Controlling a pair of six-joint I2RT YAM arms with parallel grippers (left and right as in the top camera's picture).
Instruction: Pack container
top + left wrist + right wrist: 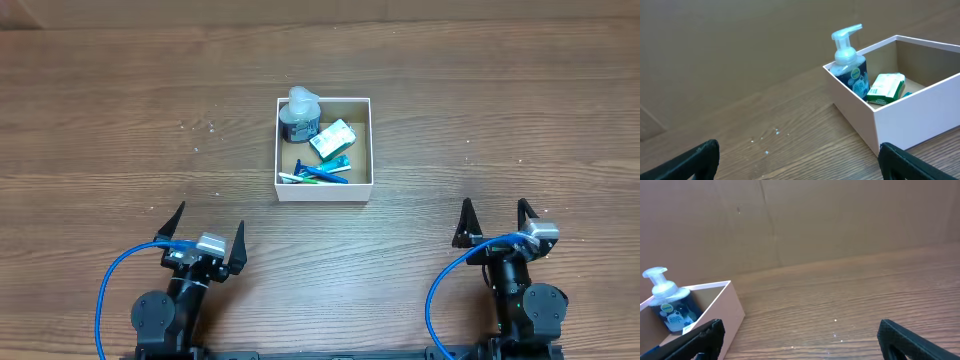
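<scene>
The container [323,191] is a square white-walled box with a brown floor at the table's middle. Inside stand a blue pump soap bottle [300,116], a green and white packet [332,138] and blue and green toothbrush-like items [322,173]. The box also shows in the left wrist view [900,117] with the bottle [850,70] and packet [886,88], and in the right wrist view [727,307]. My left gripper [205,237] is open and empty near the front left. My right gripper [495,221] is open and empty near the front right. Both are well apart from the box.
The wooden table [120,130] runs wide on all sides of the box. A brown cardboard wall [840,215] stands behind the table. Blue cables [105,295] loop beside each arm base.
</scene>
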